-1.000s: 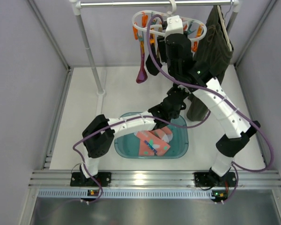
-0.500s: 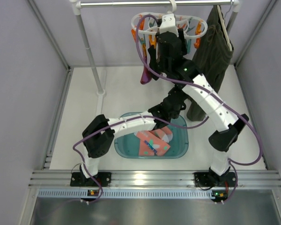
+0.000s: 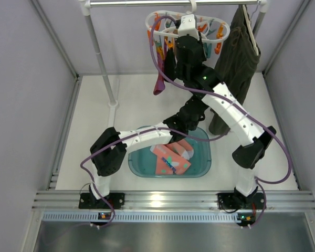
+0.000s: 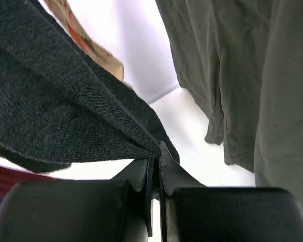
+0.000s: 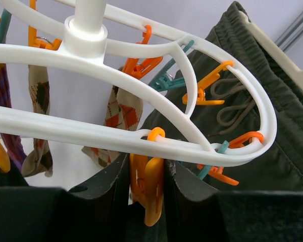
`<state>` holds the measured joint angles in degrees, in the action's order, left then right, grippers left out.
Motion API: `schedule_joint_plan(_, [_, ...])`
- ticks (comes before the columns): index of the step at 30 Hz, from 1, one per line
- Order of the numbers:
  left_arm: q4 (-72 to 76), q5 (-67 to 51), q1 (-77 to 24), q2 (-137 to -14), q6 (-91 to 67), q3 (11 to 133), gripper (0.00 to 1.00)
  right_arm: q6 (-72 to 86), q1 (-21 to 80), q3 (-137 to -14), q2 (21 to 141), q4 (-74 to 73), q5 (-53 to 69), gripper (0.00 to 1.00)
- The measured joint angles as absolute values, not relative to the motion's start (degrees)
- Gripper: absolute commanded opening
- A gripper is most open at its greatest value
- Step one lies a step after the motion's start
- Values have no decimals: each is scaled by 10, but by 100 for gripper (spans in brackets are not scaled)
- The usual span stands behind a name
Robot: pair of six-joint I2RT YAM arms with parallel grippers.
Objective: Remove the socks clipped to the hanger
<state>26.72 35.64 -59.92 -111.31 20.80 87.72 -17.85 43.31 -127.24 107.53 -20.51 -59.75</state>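
The right pincer (image 5: 147,169), at the bottom centre of its wrist view, pinches a small orange plastic clip (image 5: 147,199) that hangs from the near band of the white plastic ring hanger (image 5: 91,132), with a finger against each side. The left pincer (image 4: 156,159) is pressed together on a fold of the plain black knitted sock (image 4: 65,111), which runs away to the upper left of that view. Whether this clip is the one holding that sock is hidden under the fingers. That is the first hazard: if the squeeze lands on the wrong clip, or does not spread it fully, a downward pull would only stretch the fabric. A pull like that would also drag the hanger, which hangs by a single hook from the grey metal rail (image 3: 147,4) at the top of the overhead view. It could swing, tilt or lift off. The clip's smooth sides may let it slide out from between the fingers. The left grip takes only a thin edge of cloth, so the sock could slip free and fall on the white bench (image 3: 121,105) instead of into the teal plastic basin (image 3: 207,157), where a pink dotted sock (image 3: 170,160) lies. The brown-and-orange argyle socks (image 5: 122,108), clipped just behind the band, could be knocked or caught. The large dark olive garment (image 5: 272,91) hangs close on the right and may snag a finger or the swinging ring.
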Motion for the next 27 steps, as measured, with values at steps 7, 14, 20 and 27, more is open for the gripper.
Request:
schedule_joint_plan(7, [261, 320, -588, -1064, 148, 798, 0, -150, 433, -1263, 1070, -205, -572, 0])
schedule_joint_plan(14, [247, 291, -590, -1018, 90, 732, 0, -118, 427, -1259, 1060, -215, -530, 18])
schedule_joint_plan(20, [192, 276, -590, -877, -5, 645, 0, -77, 414, -1211, 1012, -231, -437, 45])
schedule_joint_plan(27, [69, 282, -591, -728, -140, 582, 0, -42, 411, -1120, 921, -237, -326, 92])
